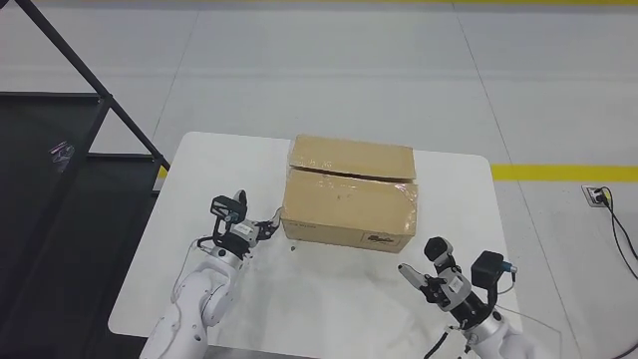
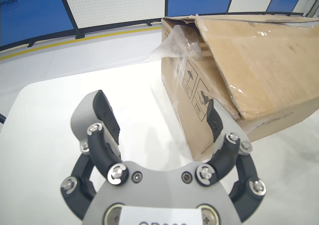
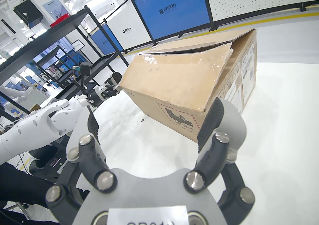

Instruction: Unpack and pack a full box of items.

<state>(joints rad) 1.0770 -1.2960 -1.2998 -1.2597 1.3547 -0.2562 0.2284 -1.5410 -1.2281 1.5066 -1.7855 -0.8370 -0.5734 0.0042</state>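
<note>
Your white counter [image 1: 199, 279] carries the cardboard box [image 1: 349, 194] at the middle of its far side, top flaps folded down with a narrow gap between them. The left gripper [image 2: 157, 101] sits just beside the box's near left corner, jaws spread open and holding nothing. The right gripper [image 3: 153, 109] hangs over the counter's near right part, apart from the box, jaws likewise open and empty. Loose clear tape [image 2: 174, 46] curls off one upper corner.

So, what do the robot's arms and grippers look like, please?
The arms have smooth white shells. The left gripper and right gripper each have a silver plate with a white label, black links, silver screws, and grey fingers with black ribbed pads.
</note>
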